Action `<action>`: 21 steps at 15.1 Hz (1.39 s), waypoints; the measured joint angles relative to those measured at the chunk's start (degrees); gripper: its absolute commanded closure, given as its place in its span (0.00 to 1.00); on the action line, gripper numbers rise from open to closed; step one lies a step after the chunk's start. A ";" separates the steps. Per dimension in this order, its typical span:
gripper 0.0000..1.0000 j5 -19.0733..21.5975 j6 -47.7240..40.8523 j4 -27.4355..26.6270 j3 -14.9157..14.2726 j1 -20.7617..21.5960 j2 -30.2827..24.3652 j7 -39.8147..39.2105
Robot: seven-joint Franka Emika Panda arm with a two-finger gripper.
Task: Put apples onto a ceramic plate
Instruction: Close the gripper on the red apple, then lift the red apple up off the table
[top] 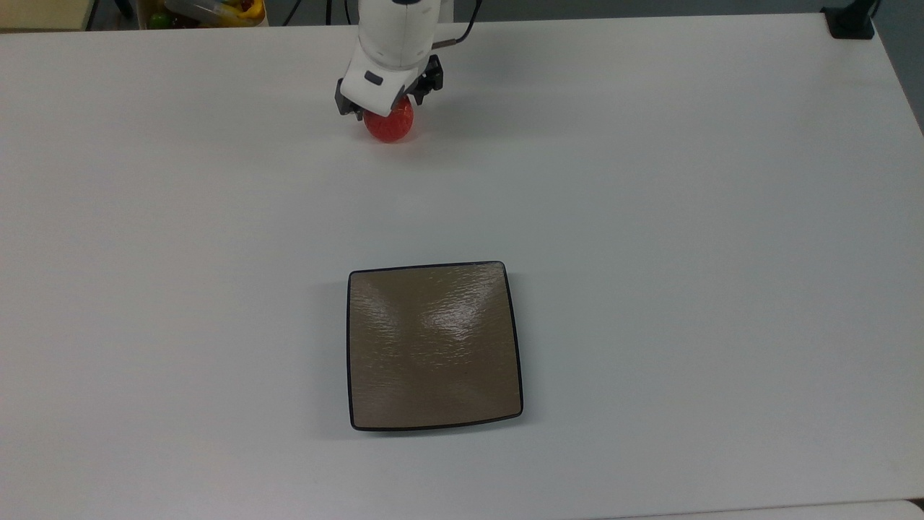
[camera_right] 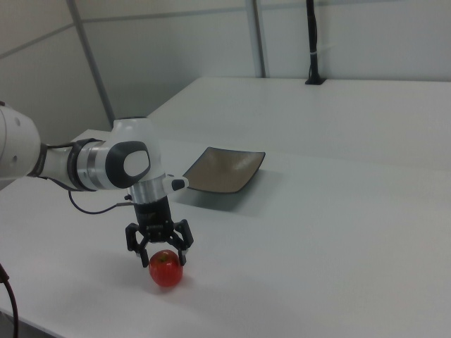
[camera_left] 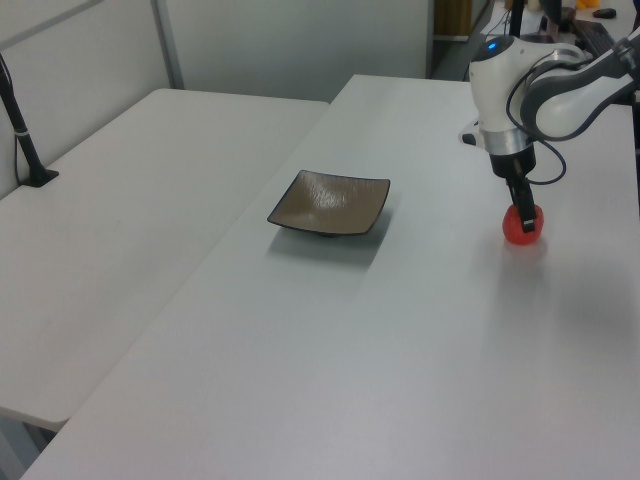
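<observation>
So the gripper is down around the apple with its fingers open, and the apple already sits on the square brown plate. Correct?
Not quite. The apple sits on the white table, apart from the plate, as the right view shows. The gripper is indeed down around it, fingers open.

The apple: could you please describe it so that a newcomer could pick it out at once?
On the white table, look away from the square, glossy tan-brown ceramic plate to the white robot arm's black two-finger gripper. Beneath its open fingers sits the small round red apple, the table's only red, ball-shaped thing.
</observation>
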 measured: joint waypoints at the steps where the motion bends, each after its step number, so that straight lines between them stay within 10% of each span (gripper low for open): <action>1: 0.00 -1.45 0.00 -0.02 0.05 0.09 0.54 0.00; 5: 0.04 -4.01 0.11 -0.26 0.21 0.76 2.25 0.00; 7: 0.58 -4.10 0.11 -0.29 0.26 0.97 2.78 -0.01; 9: 0.90 -4.11 0.11 -0.31 0.26 0.97 3.04 -0.01; 21: 0.94 -3.65 -2.95 1.90 0.04 0.66 1.06 0.04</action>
